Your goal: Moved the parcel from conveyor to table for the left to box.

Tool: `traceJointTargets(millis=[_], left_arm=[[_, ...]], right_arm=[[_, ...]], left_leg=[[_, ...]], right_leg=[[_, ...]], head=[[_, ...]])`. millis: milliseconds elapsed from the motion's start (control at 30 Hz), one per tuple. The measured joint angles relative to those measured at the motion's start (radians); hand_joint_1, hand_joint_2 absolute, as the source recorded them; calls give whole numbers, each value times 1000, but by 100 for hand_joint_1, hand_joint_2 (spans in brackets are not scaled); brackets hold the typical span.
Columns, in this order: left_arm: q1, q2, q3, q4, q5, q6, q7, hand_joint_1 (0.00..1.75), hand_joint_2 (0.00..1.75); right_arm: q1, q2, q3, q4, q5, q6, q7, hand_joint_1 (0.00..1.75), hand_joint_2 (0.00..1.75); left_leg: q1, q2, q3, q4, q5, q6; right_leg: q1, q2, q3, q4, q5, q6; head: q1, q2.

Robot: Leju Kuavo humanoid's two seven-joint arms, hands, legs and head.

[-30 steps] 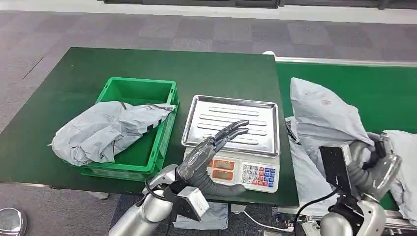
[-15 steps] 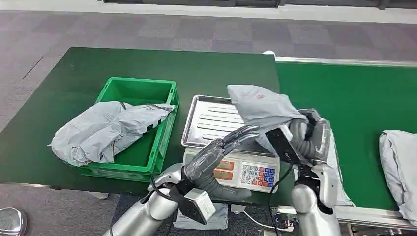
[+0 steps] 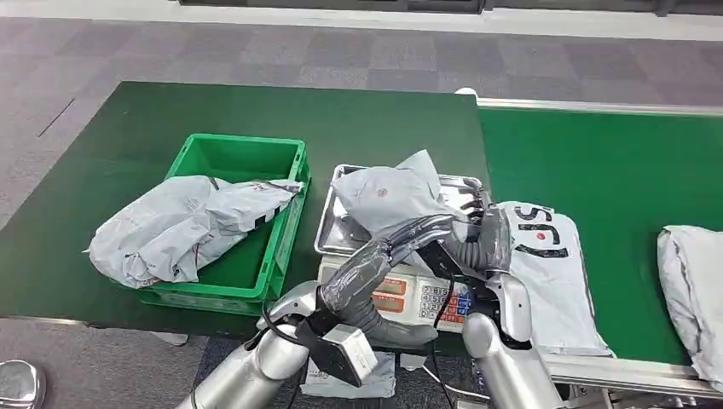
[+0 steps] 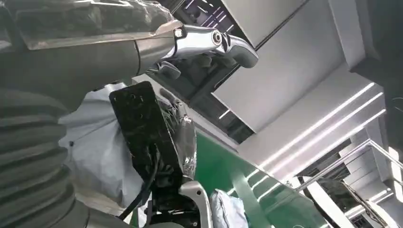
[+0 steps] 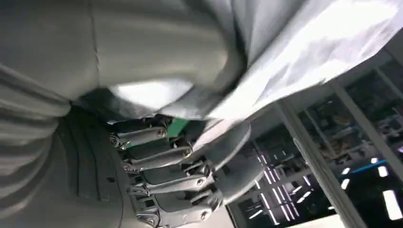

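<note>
Head view: right hand (image 3: pixel 486 239) gripped grey parcel (image 3: pixel 392 198) over scale tray (image 3: pixel 341 223), near tray's front-right edge. Left hand (image 3: pixel 375 260), fingers apart and holding nothing, was held in front of parcel w/ fingers showing over it. Green crate (image 3: pixel 243 158) stood beside scale on worktop (image 3: pixel 128 128), a bag draped over its rim. Conveyor (image 3: pixel 631 162) lay alongside; grey carpet beyond.

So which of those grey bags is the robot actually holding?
The crumpled grey parcel over the metal scale tray, gripped by the right hand. The others lie untouched on the crate and conveyor.
</note>
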Motion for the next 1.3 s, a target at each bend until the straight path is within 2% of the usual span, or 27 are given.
traceJointTargets(millis=[333,667,900,933,967,1300], left_arm=[[8,5,0,-2,-7,0,8,0,175],[9,8,0,-2,-7,0,14,0,175],[9,8,0,-2,-7,0,15,0,175],[10,8,0,-2,-7,0,16,0,175],[16,9,0,-2,-7,1,21,0,175],[20,10,0,0,-31,13,25,0,175]], right_arm=[[52,-27,0,-58,32,14,66,0,175],[195,-88,-16,-385,-17,25,57,0,175],[217,-95,-25,-428,-19,19,53,0,175],[228,-97,-30,-449,-21,13,49,0,175],[287,-119,-55,-558,-64,-3,19,0,175],[395,-104,-111,-793,-39,-107,-31,0,175]], left_leg=[[0,0,0,0,0,0],[0,0,0,0,0,0],[0,0,0,0,0,0],[0,0,0,0,0,0],[0,0,0,0,0,0],[0,0,0,0,-1,0]], right_leg=[[0,0,0,0,0,0],[0,0,-1,0,0,0],[0,0,-1,0,0,0],[0,0,-1,0,0,0],[0,0,0,0,0,0],[0,0,0,0,0,0]], head=[[0,0],[0,0],[0,0],[0,0],[0,0],[0,0]])
